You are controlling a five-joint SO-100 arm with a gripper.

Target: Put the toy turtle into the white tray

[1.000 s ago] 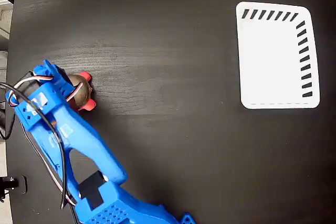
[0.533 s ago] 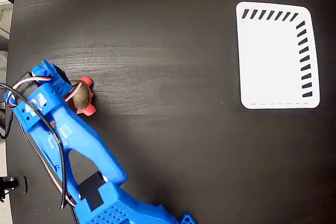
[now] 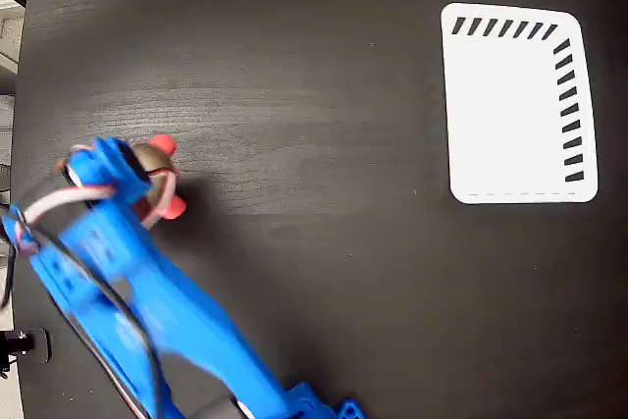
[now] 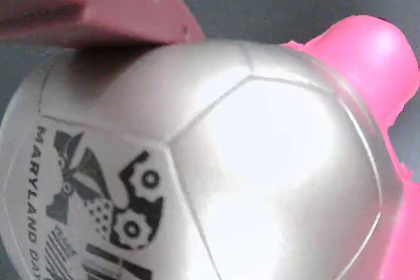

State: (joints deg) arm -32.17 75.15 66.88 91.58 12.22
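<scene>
Fixed view: toy turtle (image 3: 157, 172) half hidden under blurred claw (image 3: 132, 182), grip impossible to tell.

- The only lettering to be read is on the toy turtle (image 4: 197, 168), seen close up in the wrist view: dark capitals spelling "MARYLAND" run along the left edge of the shell panel at the lower left.
- A second word starts below it with "DA"; the rest runs off the bottom of the picture and cannot be read.
- Beside those words is a dark printed emblem with round flower-like shapes and patterned patches; it carries no letters I can make out.
- In the fixed view no writing can be read anywhere.
</scene>
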